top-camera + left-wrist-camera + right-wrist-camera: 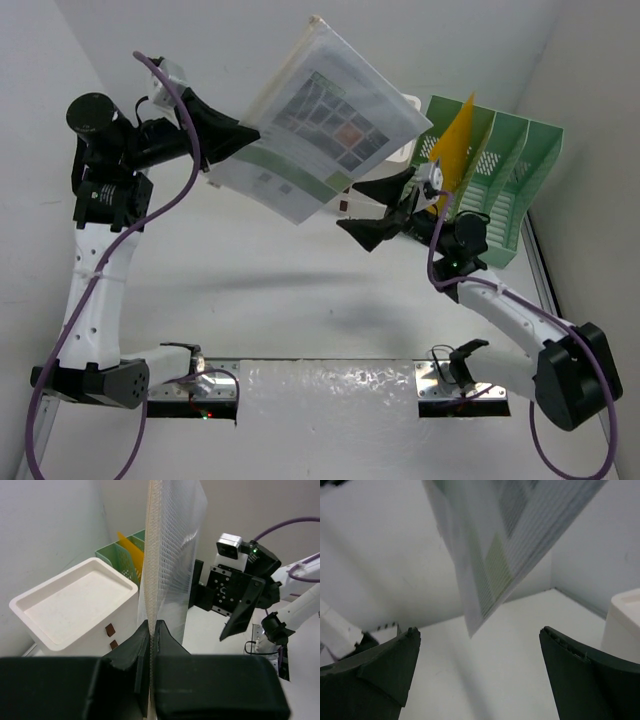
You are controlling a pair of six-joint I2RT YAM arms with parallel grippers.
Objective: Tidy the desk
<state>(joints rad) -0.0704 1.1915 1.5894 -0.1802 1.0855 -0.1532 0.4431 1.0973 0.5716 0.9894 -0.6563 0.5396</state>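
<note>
- Gripping the mesh pouch by its near-left edge, my left claw is clamped on it, both fingers pressed flat against the zip seam in the left wrist view.
- That pouch hangs in the air, well above the desk, which lies flat beneath both arms.
- My right claw has its 2 fingers spread wide with nothing between them. It sits just to the right of the pouch's lower corner and faces left toward it.
- The pouch's long axis runs diagonally from the left claw toward the green file rack, where 1 yellow folder already stands.
- The right arm is nearer the rack, so I judge a handover or a turn in line with the slots comes next.
</note>
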